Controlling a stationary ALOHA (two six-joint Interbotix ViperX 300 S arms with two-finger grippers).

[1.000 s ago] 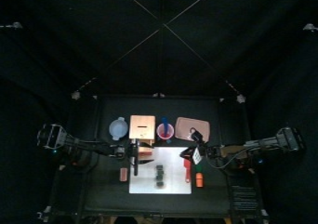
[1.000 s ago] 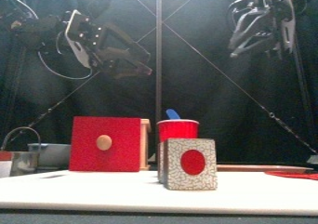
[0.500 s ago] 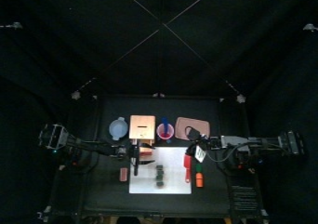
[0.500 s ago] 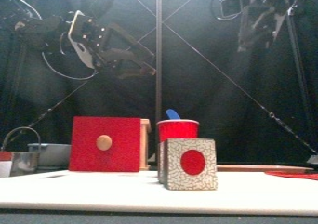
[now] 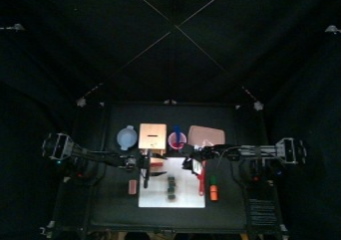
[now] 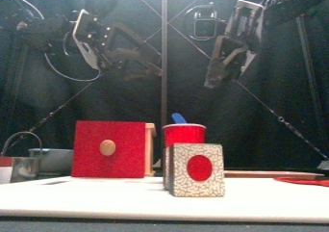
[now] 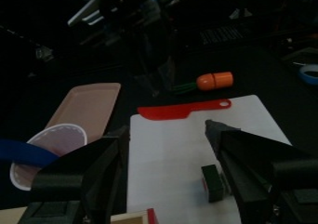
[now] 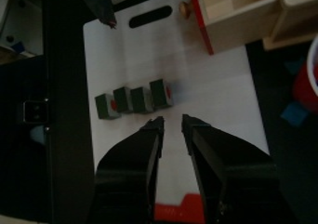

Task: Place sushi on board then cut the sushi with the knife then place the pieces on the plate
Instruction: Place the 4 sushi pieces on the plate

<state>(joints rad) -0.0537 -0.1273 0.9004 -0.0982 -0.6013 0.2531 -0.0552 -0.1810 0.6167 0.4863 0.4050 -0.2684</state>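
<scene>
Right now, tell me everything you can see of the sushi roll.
The sushi roll is four dark green blocks in a close row, lying near the middle of the white cutting board. Its end face shows a red oval in a pale speckled surround. It looks like hard plastic. Only the board touches it; the left gripper and right gripper hang above, clear of it.

Four sushi blocks (image 8: 134, 98), one board (image 7: 168, 163), one knife (image 7: 187, 110), one cup (image 6: 184, 135)

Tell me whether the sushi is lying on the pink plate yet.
No: in the right wrist view the sushi roll lies on the white cutting board.
</scene>
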